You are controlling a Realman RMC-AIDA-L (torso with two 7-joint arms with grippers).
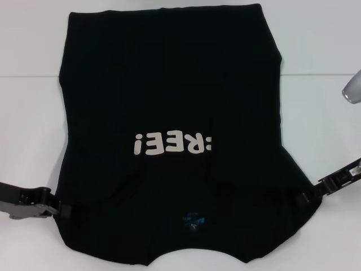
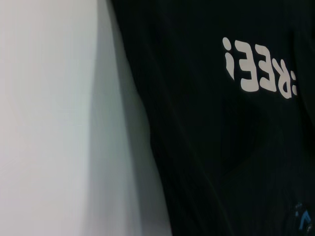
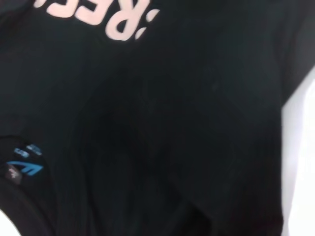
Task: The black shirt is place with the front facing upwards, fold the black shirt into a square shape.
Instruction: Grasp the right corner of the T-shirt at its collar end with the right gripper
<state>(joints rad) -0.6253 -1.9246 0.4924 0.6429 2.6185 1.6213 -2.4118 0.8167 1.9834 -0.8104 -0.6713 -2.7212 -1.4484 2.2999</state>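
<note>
Collar end of the shirt (image 1: 169, 113) lies nearest, front up on the table (image 1: 316, 68), a gripper at each near side edge.

Sleeves look already turned in, leaving a long dark panel with white lettering (image 1: 172, 144) across the middle and a blue neck label (image 1: 193, 220) close to the near edge. Left gripper (image 1: 63, 210) and right gripper (image 1: 303, 196) both meet the cloth at its near side edges; whether either is pinching it cannot be told. Judged from its creases, the fabric is light, limp and floppy, so it should be lifted by matching edge points on both sides.
</note>
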